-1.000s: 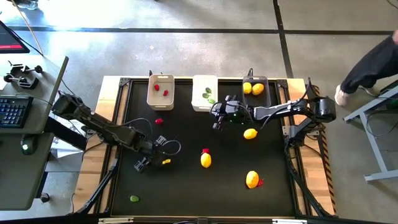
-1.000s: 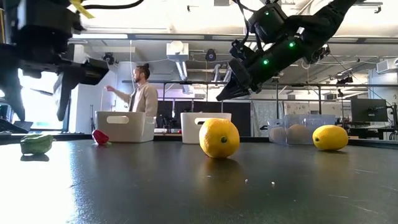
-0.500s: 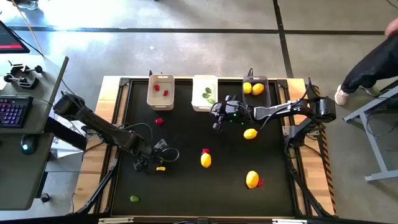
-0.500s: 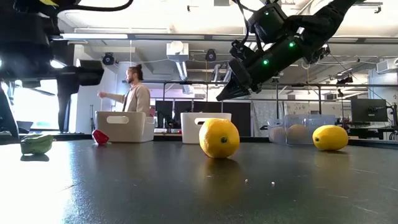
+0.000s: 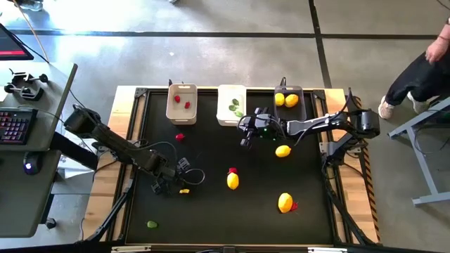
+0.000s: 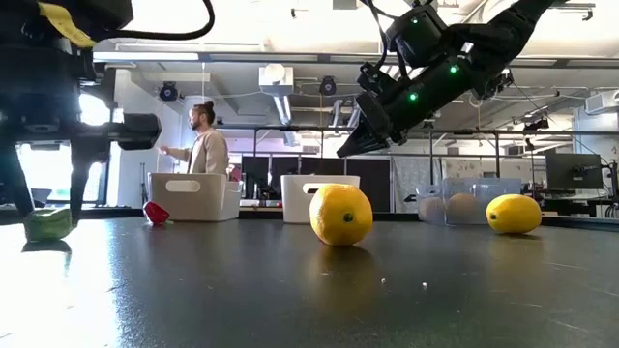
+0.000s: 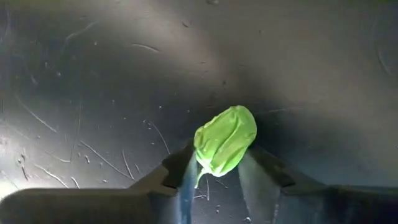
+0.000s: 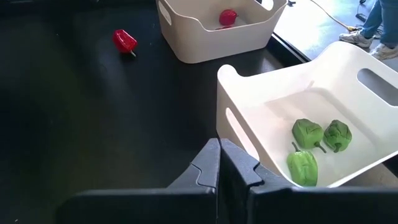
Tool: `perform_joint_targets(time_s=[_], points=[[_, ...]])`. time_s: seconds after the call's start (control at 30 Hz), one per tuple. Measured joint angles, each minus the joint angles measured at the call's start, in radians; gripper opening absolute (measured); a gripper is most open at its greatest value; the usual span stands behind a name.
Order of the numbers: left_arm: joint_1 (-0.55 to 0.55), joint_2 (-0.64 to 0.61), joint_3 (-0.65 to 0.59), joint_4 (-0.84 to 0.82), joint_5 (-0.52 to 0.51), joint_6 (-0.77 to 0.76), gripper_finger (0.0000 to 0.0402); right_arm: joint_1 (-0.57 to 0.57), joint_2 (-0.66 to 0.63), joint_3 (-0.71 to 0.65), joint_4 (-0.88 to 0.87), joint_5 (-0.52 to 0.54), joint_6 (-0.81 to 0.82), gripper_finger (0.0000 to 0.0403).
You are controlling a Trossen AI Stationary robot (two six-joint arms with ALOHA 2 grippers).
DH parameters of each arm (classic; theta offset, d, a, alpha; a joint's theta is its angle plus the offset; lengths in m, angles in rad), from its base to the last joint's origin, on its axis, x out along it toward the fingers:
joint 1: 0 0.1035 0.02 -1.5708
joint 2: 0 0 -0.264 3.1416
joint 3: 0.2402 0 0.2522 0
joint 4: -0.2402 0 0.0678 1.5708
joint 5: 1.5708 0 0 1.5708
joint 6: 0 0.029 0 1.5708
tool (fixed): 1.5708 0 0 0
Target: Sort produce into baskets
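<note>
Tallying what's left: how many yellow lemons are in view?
5. Two lemons lie in the dark grey bin; three lie loose on the table. The bin may hide more.

Three baskets (image 5: 181, 104) along twelve o'clock. Five yellow fruits (image 5: 233, 181): two in the dark basket, three loose. Red pieces (image 5: 180, 137): five (two in the beige basket). Green pieces (image 8: 302, 167): three in the white basket, one loose near seven o'clock, one between the left hand's fingers.

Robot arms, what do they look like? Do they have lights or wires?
Both arms are dark, jointed and slim. The right arm's hand has small green lights near its wrist. The left hand has black cables looping beside it and a yellow tag. Each hand ends in two dark fingers.
</note>
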Motion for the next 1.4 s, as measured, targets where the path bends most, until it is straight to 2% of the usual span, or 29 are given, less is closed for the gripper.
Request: perform_joint_targets(time_s=[0.2, 0.37, 0.63, 0.83, 1.03, 1.13, 1.3, 1.4], points=[[0.030, 0.000, 0.038, -0.072, 0.002, -0.097, 0.0046, 0.000, 0.000, 0.000, 0.000, 0.000, 0.000, 0.0000], [0.127, -0.050, 0.055, -0.113, -0.006, -0.126, 0.0038, 0.000, 0.000, 0.000, -0.002, 0.000, 0.000, 0.0000], [0.450, -0.217, 0.069, -0.165, -0.024, -0.160, 0.0036, 0.000, 0.000, 0.000, -0.007, 0.000, 0.000, 0.0000], [0.716, -0.274, 0.179, -0.204, -0.034, -0.172, 0.0035, 0.000, 0.000, 0.000, -0.006, 0.000, -0.001, 0.0000], [0.902, -0.189, 0.304, -0.338, -0.057, -0.182, 0.0035, 0.000, 0.000, 0.000, -0.006, 0.000, -0.001, 0.0000], [0.947, -0.129, 0.336, -0.341, -0.076, -0.205, 0.0035, 0.000, 0.000, 0.000, -0.006, 0.000, -0.008, 0.0000], [1.016, -0.007, 0.376, -0.338, -0.194, -0.297, 0.0035, 0.000, 0.000, 0.000, -0.005, 0.000, -0.014, 0.0000], [1.075, 0.051, 0.395, -0.315, -0.197, -0.324, 0.0035, 0.000, 0.000, 0.000, -0.005, 0.000, -0.014, 0.0000]])
